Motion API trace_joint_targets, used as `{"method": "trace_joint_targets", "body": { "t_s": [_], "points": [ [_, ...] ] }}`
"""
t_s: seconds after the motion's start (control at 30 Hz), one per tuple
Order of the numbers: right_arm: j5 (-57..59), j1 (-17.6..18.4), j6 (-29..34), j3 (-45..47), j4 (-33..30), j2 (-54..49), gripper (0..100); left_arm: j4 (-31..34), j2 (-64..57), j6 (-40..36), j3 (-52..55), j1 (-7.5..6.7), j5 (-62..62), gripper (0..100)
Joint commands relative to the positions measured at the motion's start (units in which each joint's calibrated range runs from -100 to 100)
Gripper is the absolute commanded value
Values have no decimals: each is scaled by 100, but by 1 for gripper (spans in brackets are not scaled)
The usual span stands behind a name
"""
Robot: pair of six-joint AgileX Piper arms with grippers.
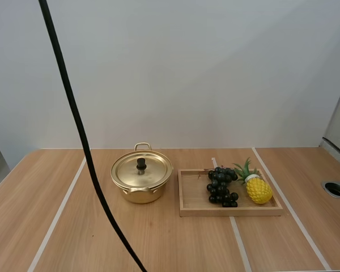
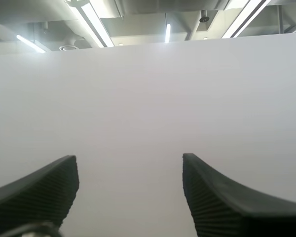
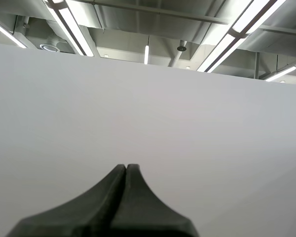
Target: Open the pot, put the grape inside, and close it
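A gold pot stands on the wooden table, its gold lid with a black knob resting shut on it. To its right a wooden tray holds a bunch of dark grapes and a yellow toy pineapple. In the left wrist view my left gripper is open, its two ribbed fingers wide apart, facing a plain white wall. In the right wrist view my right gripper is shut on nothing, its fingers lying together as one dark wedge against the same wall.
Pale tape lines run across the table. A round hole sits in the table at the far right. A white wall stands behind the table.
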Motion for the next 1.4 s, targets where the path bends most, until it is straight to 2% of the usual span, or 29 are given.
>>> {"method": "trace_joint_targets", "body": {
  "t_s": [0.0,0.03,0.1,0.13,0.17,0.47,0.6,0.7,0.77,0.83,0.93,1.03,1.13,1.23,1.37],
  "points": [
    [16,9,-38,-61,-80,-58,14,98,-53,-10,-49,5,4,100],
    [16,9,-38,-61,-80,-58,26,98,-53,-10,-49,5,-19,100],
    [16,9,-38,-61,-93,-58,60,98,-53,-10,-49,5,-55,100],
    [16,9,-38,-61,-93,-58,83,98,-53,-10,-49,5,-70,100],
    [16,9,-38,-61,-93,-58,100,98,-53,-10,-49,5,-74,100],
    [-18,9,-41,-61,-134,-58,100,98,-53,26,-49,5,53,100],
    [273,9,-29,-61,-134,-58,100,98,85,600,-49,5,855,100],
    [880,9,0,-61,-118,-58,100,34,308,718,-49,5,1844,100],
    [1861,9,0,-61,-131,-58,100,-131,455,890,-49,5,2412,100],
    [3121,9,0,-61,-189,-58,100,-430,598,1273,-49,5,2945,100],
    [3910,9,0,-34,-113,-58,100,-952,769,1888,-49,5,3539,100],
    [4355,9,-59,-34,-169,-58,100,-1509,946,2448,-49,5,4034,100],
    [4704,9,-388,-34,-159,-58,100,-1855,1106,3045,-49,5,4456,100],
    [5009,9,-644,-34,-92,-58,100,-1967,1305,3390,-49,5,4862,100],
    [5194,9,-741,-34,-21,-58,100,-1967,1611,3451,-49,5,5293,100]
  ]
}}
